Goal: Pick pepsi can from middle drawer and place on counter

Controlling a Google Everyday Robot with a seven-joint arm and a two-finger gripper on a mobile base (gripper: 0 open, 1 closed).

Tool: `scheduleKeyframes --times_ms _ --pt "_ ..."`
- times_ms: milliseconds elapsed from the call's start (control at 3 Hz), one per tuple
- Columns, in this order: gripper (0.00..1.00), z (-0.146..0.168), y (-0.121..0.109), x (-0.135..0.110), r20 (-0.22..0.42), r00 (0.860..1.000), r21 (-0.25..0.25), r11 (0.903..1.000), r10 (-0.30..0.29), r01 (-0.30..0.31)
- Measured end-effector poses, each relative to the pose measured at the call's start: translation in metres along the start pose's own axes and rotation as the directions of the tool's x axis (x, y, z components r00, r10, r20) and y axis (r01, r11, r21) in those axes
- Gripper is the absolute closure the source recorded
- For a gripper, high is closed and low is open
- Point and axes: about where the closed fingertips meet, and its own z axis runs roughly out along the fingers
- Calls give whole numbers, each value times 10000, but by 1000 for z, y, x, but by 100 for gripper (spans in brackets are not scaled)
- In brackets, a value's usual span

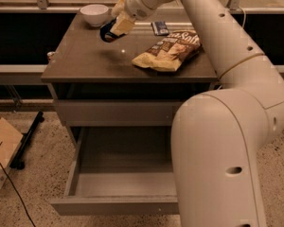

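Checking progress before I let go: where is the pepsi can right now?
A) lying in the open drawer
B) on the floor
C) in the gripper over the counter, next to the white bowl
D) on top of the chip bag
C: the gripper is closed on the pepsi can over the back left of the counter, beside the white bowl. The open drawer shows only its bare floor.

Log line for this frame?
end effector: holding pepsi can over counter | middle drawer: open | place: not yet done
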Motion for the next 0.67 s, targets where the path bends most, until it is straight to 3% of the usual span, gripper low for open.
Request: scheduleKeyframes --times_ms 333,667 --pt "100 19 -7 -3 231 9994 290 9993 238 -245" --pt "74 39 -9 0 376 9964 622 9950 759 -782"
